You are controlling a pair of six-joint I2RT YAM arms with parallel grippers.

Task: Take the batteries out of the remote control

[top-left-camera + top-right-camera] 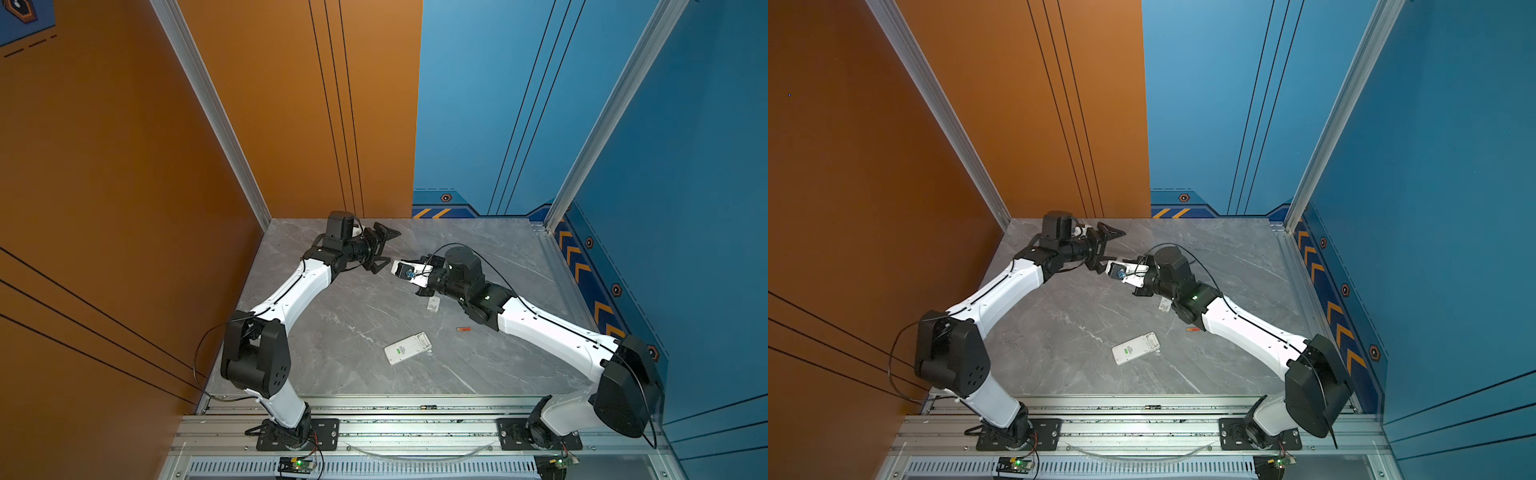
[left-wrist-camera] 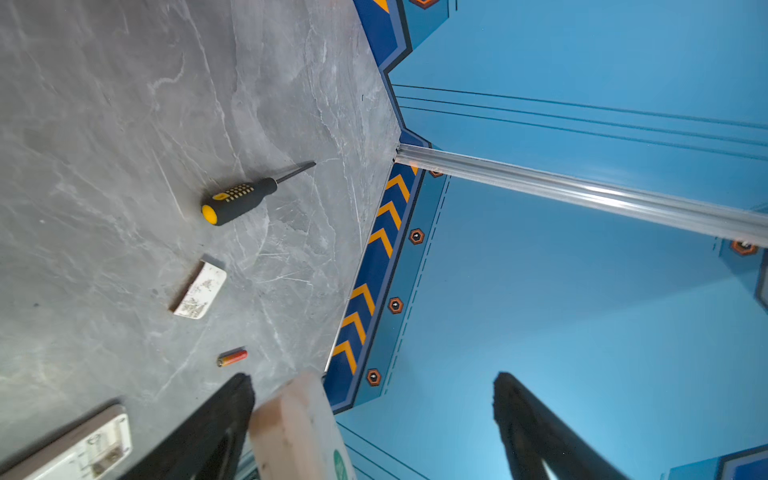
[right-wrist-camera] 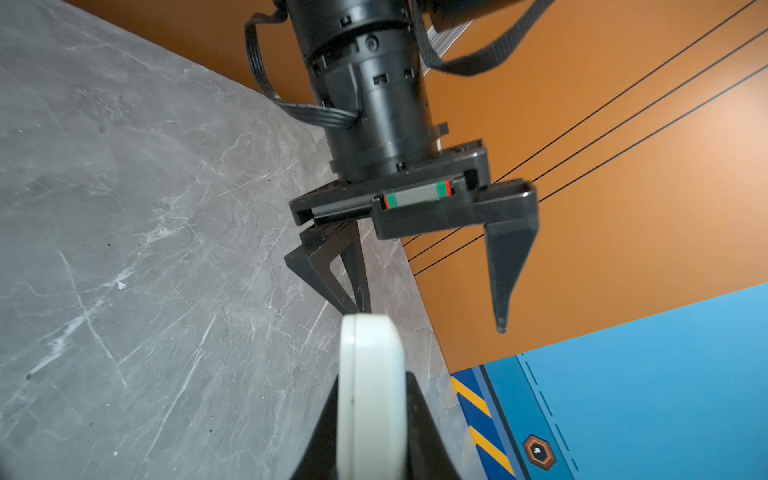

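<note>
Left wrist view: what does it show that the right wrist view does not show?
Only the left wrist view: the screwdriver, a white cover, the orange-red battery and a second remote, all lying on the table. Only the right wrist view: the orange wall. Both: the held remote, the open left gripper, the table, the blue wall.

White-shelled arms (image 1: 291, 297), black joint housings (image 1: 266, 357), black cables (image 3: 469, 66); the left hand (image 3: 428, 320) has black, tapering, pointed fingers (image 3: 507, 266).
</note>
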